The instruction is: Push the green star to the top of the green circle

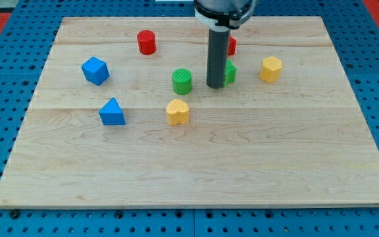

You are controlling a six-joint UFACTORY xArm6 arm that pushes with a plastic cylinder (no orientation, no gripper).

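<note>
My tip (215,86): the lower end of a straight dark rod, down on the wooden board (196,171) in the upper middle of the view; a plain rod with nothing to open or close, and it has hold of nothing
Green star (229,72): just to the view's right of my tip, mostly hidden behind the rod, so its shape is hard to make out; it looks to be touching the rod or very nearly so (I cannot tell which)
Green circle (182,81): a short upright cylinder near my tip on the view's left, apart from it, with bare wood between them
Star against circle: the star sits to the view's right of the circle and slightly higher, with the rod between the two
Red block behind the rod (231,45): only a sliver shows at the rod's right edge, above the green star; shape not readable
Red cylinder (147,42): toward the view's top, left of the rod, well apart from the green blocks
Yellow block, right (272,68): faceted, near the green star on the view's right
Yellow block, lower (177,112): just below the green circle
Blue cube (95,70): far to the view's left
Blue triangle (112,112): below the blue cube
</note>
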